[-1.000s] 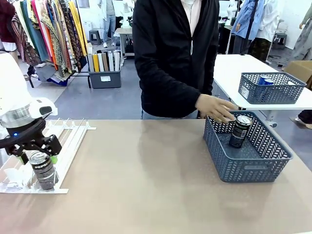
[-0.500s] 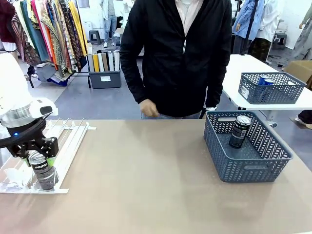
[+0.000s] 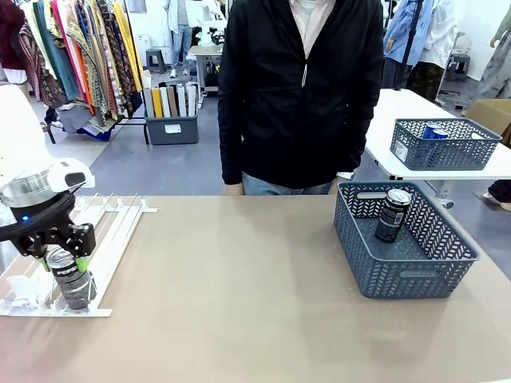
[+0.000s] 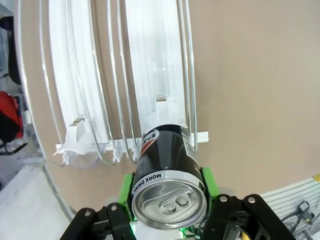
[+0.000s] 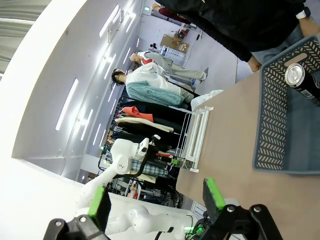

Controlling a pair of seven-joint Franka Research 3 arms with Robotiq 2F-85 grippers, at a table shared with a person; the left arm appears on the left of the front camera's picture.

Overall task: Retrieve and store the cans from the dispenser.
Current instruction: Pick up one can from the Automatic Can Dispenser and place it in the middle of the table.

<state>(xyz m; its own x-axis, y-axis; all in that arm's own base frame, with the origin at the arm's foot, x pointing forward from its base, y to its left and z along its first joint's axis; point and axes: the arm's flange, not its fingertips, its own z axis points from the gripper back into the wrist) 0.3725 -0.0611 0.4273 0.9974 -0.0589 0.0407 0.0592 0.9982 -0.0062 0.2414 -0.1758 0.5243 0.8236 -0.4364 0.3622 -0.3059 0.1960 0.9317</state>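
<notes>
Lower left of the front view: the left gripper (image 3: pixel 62 257) sat over the near end of the dispenser (image 3: pixel 112 219), the white rail rack lying along the left edge of the table (image 3: pixel 239 303). Its jaws were closed around the upper body of a dark can (image 3: pixel 72 279) that stood upright at the rack's near end, green pads against both sides. In the left wrist view the same dark can (image 4: pixel 167 177) sat at bottom centre, silver top and pull tab facing the camera, a green pad (image 4: pixel 209 181) pressed on each side; the rack's lanes (image 4: pixel 150 75) ran up the frame beyond it. Centre top of the front view: a person (image 3: pixel 302 88) in a black jacket stood at the far edge of the table. Right of centre: a dark grey lattice basket (image 3: pixel 407 263) rested on the table, with a second dark can (image 3: pixel 393 214) standing upright on its floor. In the right wrist view the right gripper (image 5: pixel 156 201) hung clear of the table, green-padded fingers wide apart with nothing between them; the basket (image 5: pixel 280 120) and its can (image 5: pixel 300 77) showed at the right edge.
</notes>
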